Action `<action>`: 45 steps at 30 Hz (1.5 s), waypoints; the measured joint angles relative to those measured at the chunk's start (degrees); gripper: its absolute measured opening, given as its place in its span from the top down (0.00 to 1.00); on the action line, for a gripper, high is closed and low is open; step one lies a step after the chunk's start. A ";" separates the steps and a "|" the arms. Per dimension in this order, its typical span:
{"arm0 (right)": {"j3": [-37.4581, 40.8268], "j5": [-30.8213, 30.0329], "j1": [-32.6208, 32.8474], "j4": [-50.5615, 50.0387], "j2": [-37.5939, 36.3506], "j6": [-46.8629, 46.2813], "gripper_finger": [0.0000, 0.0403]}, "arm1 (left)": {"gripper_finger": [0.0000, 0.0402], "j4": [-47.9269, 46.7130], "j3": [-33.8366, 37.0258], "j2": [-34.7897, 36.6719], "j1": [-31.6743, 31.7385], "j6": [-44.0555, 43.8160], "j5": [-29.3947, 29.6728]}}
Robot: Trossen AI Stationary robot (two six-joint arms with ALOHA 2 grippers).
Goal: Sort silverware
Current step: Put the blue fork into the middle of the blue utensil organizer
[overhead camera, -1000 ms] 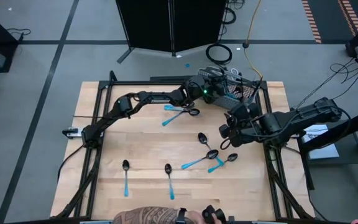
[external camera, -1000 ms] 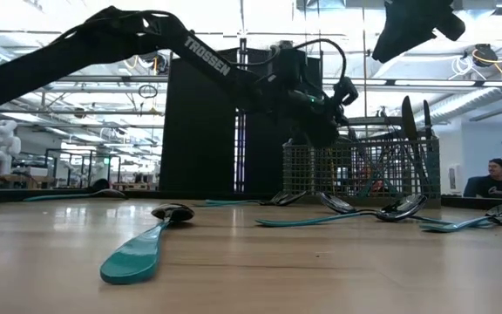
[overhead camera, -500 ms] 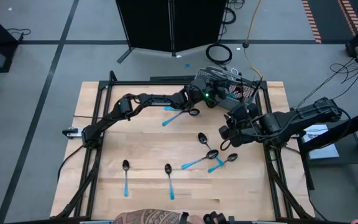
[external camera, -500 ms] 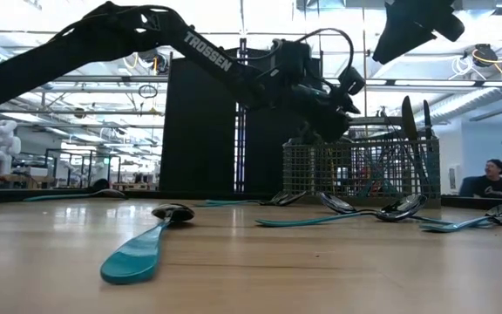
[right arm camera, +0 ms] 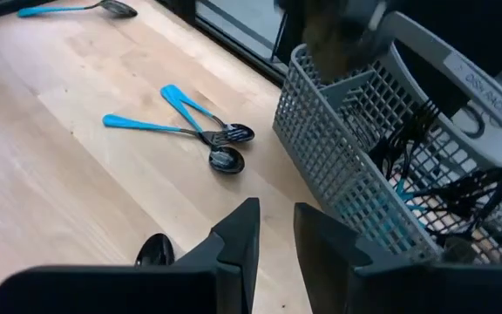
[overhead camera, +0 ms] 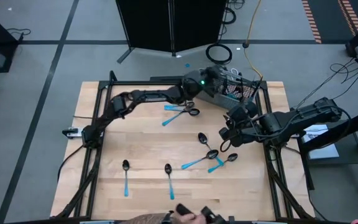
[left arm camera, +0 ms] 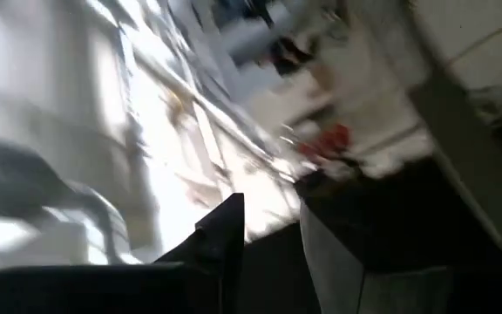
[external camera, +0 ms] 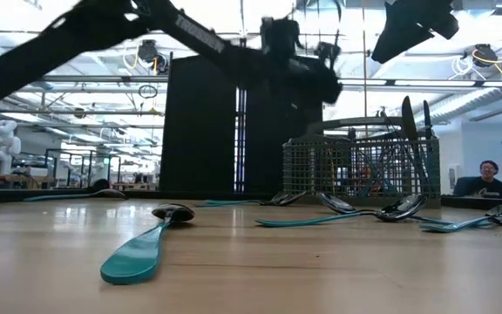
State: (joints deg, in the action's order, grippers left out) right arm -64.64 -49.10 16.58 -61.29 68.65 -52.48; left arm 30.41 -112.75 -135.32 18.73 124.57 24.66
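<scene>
Left gripper (overhead camera: 211, 76) hung above the grey basket (overhead camera: 238, 91), fingers parted, empty. Right gripper (overhead camera: 226, 135) hovered over loose silverware (overhead camera: 205, 153), open slightly, empty. Basket label reads "DISH RACK".

Robotics lab: taped concrete floor (overhead camera: 48, 50), ceiling ducts (external camera: 460, 96).

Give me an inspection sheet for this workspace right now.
Surface: wooden table.
Job's things: blue-handled spoons and a fork scattered; more silverware in the basket.
Clutter: nothing seen.
Grippers: left gripper above the basket, fingers blurred; right gripper open, empty, above the table near the basket.
Cables: coil and yellow cable on the floor behind the table.
Surroundings: dark cabinet; person seated beyond; hand at the table's near edge.
</scene>
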 joint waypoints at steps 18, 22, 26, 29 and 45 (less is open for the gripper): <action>0.12 0.78 0.80 7.20 0.38 12.71 0.83 | 0.72 -82.15 0.02 29.69 5.81 -74.01 -30.01; 1.87 1.64 1.90 13.82 1.01 13.51 0.83 | 0.72 -91.80 0.11 32.16 5.19 -82.80 -34.09; 3.78 3.27 2.87 22.77 2.39 16.44 0.83 | 0.74 -97.49 4.20 35.81 3.57 -86.81 -35.45; 5.30 6.50 3.48 31.06 4.29 18.52 0.83 | 0.76 -95.87 9.48 41.29 2.88 -91.12 -38.79; 6.19 10.70 8.33 56.50 22.21 20.30 0.83 | 0.79 -74.16 53.89 68.40 -12.54 -118.08 -42.43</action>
State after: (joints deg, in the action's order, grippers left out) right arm -58.46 -38.40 24.91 -4.79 90.86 -32.18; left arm -43.75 -58.86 -66.92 6.18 6.49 -17.77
